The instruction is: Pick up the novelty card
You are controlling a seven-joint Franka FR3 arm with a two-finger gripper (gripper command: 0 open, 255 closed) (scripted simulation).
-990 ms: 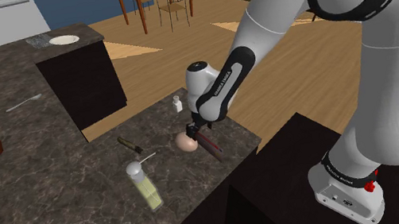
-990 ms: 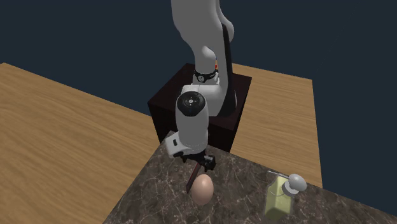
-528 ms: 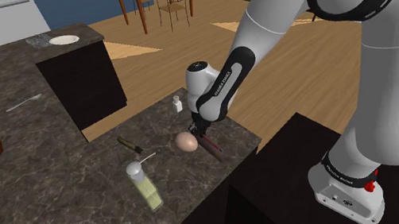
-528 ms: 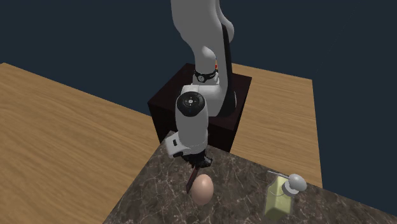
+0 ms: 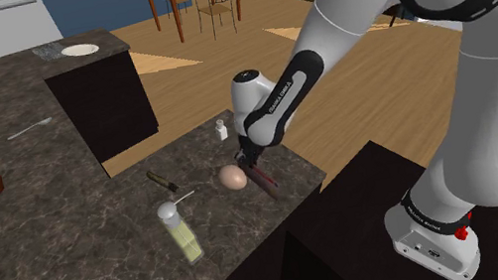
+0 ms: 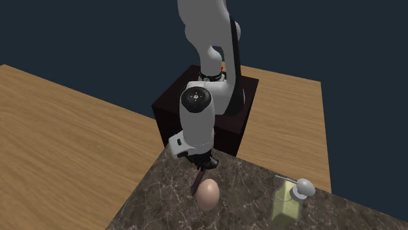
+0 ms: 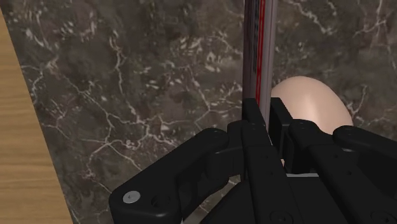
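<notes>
Novelty card [image 7: 257,57], a thin dark-red slab on edge near the counter's [image 5: 103,255] stand-side edge, just beside a beige egg [image 7: 312,102], is pinched across its thickness by the black gripper [image 7: 263,116], seemingly ready for lifting.

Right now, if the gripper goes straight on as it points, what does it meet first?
The gripper, shut on the dark-red card, would likely drive it into the marbled countertop; the egg sits beside.
</notes>
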